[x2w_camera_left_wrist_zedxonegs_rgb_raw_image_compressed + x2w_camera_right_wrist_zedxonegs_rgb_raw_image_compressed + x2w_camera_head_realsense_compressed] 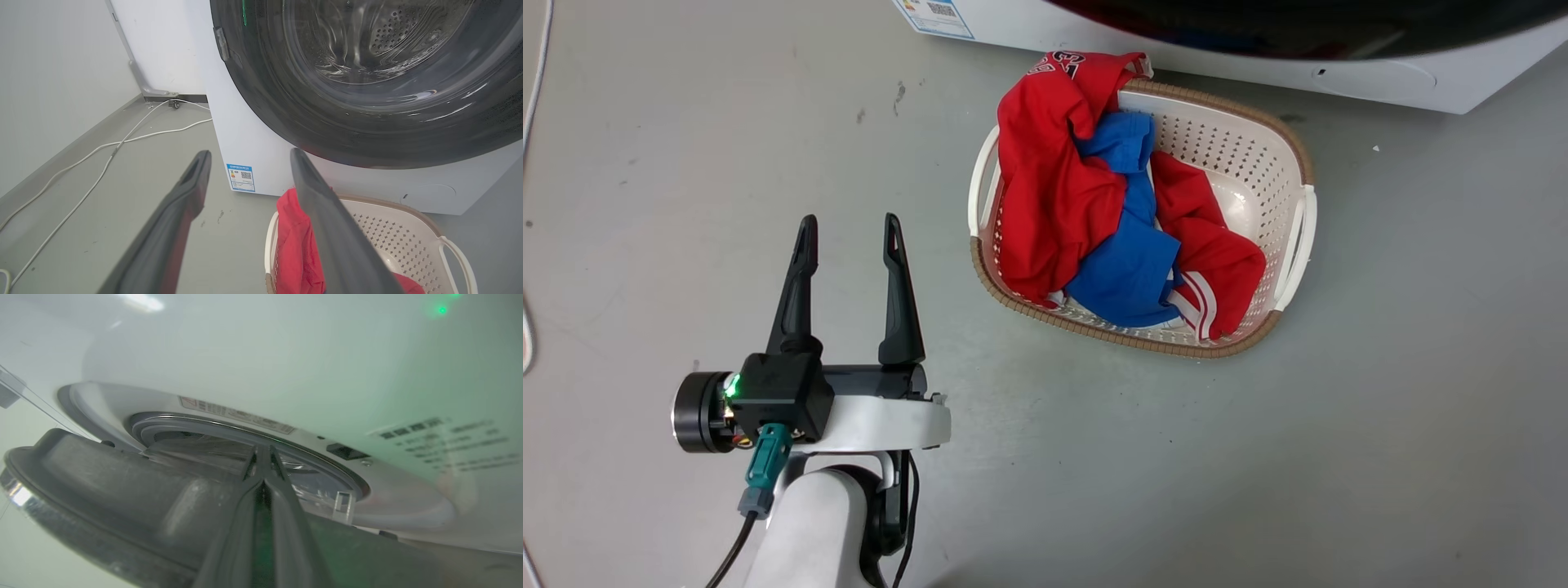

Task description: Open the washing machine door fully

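The washing machine door (pixel 286 102), a wide glossy black rim around bulging glass, faces the left wrist view; its lower edge crosses the top of the head view (pixel 1298 28). In the right wrist view the door's grey inner side (pixel 102 486) stands ajar from the white machine front, with the grey-ringed opening (pixel 196 428) behind it. My right gripper (pixel 261 451) is shut, its fingers lying in that gap along the door's inner side, with nothing visible between them. My left gripper (pixel 849 222) is open over the floor, left of the basket and apart from the door (pixel 250 153).
A cream laundry basket (pixel 1241 147) holding a red garment (pixel 1054 188) and a blue garment (pixel 1127 261) sits on the grey floor just before the machine's white base (pixel 1380 82). White cables (pixel 102 163) run along the floor by the wall to the machine's left.
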Controlling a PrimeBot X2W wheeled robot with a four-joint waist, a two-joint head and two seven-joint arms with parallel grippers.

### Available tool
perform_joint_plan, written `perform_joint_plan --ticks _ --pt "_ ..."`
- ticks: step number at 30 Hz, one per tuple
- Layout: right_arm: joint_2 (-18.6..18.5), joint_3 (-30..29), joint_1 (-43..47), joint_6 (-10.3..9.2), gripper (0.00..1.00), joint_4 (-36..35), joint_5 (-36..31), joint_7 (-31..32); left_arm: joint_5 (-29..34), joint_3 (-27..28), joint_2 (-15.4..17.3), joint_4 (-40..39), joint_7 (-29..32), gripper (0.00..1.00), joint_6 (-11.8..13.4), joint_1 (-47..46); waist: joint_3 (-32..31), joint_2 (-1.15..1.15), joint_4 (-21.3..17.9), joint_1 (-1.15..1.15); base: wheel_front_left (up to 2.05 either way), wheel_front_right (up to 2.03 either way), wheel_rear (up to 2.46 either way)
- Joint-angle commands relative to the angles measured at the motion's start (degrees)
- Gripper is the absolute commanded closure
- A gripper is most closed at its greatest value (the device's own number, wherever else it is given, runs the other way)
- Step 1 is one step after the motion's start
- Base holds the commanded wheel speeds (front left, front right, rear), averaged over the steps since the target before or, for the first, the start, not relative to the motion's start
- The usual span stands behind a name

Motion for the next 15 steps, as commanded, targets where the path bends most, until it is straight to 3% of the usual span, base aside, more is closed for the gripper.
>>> perform_joint_plan --ticks 1,15 --pt "2.06 1.68 2.02 0.20 1.00 -1.08 0.36 1.48 -0.24 0.03 -0.01 0.16 -0.16 0.00 0.32 -0.63 -0.22 0.00 -0.09 -0.01 0.00 0.00 0.00" --pt "4.83 0.98 18.19 0.19 1.00 -15.63 4.56 4.49 1.42 2.08 -0.01 1.05 -0.16 0.00 -0.56 1.26 -4.94 0.00 -3.29 -0.01 0.00 0.00 0.00"
